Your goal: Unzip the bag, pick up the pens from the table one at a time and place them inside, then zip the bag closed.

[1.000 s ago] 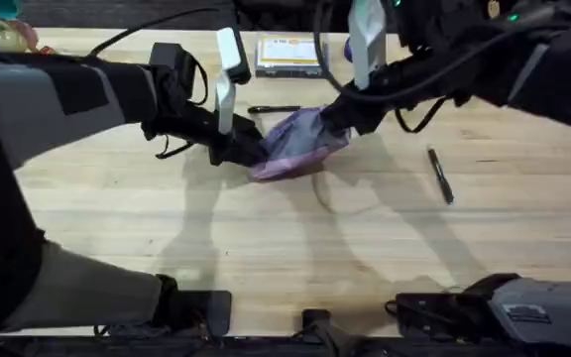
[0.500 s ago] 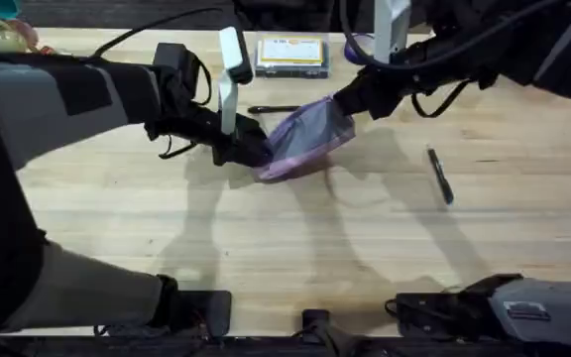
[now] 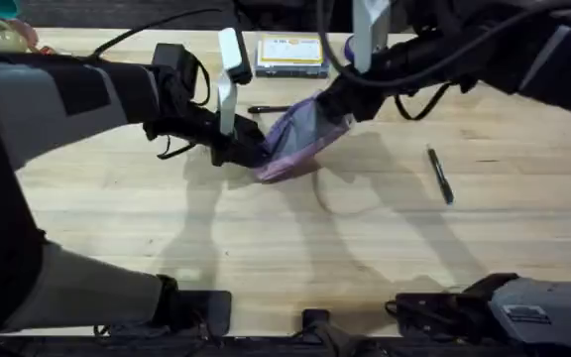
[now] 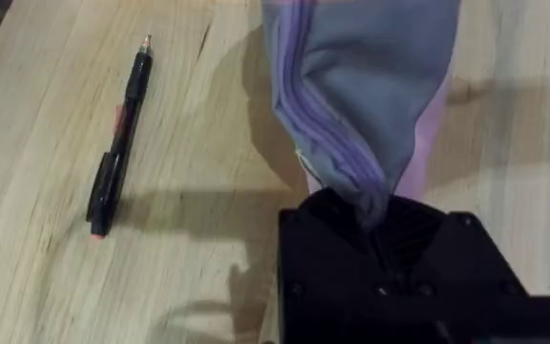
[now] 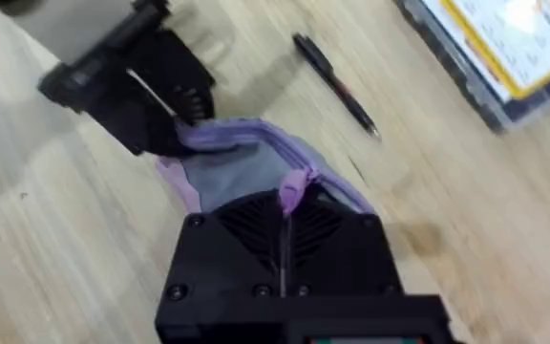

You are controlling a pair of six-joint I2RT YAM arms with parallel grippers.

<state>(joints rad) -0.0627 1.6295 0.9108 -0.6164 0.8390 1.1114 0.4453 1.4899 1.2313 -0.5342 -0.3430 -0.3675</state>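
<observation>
Overhead view: the bag [image 3: 300, 139] is held stretched between the two arms above the table [image 3: 365, 238], just in front of the blue-and-yellow box [image 3: 290, 52]. Its long axis is seen to run from the left gripper [image 3: 249, 149] up and across to the right gripper [image 3: 333, 105], the end nearer the box being raised higher. The left gripper is clamped on the bag's end farther from the box; in the left wrist view the grey and lilac fabric is pinched between the black fingers [image 4: 370, 225], with the zipper seam [image 4: 318, 134] running away from them along the bag. The right gripper [image 5: 285, 205] is closed on the opposite end, where a small lilac tab, judged to be the zipper pull [image 5: 294, 186], is gripped.

The coming move is judged to turn on this line: the pull has to be drawn along the seam towards or away from the left gripper while that end is kept anchored, so the pull direction should be matched to the bag's tilted axis.

One pen [image 3: 274, 108] is found between the bag and the box; another pen [image 3: 440, 176] lies well to the right of the bag, nearer the right arm.
</observation>
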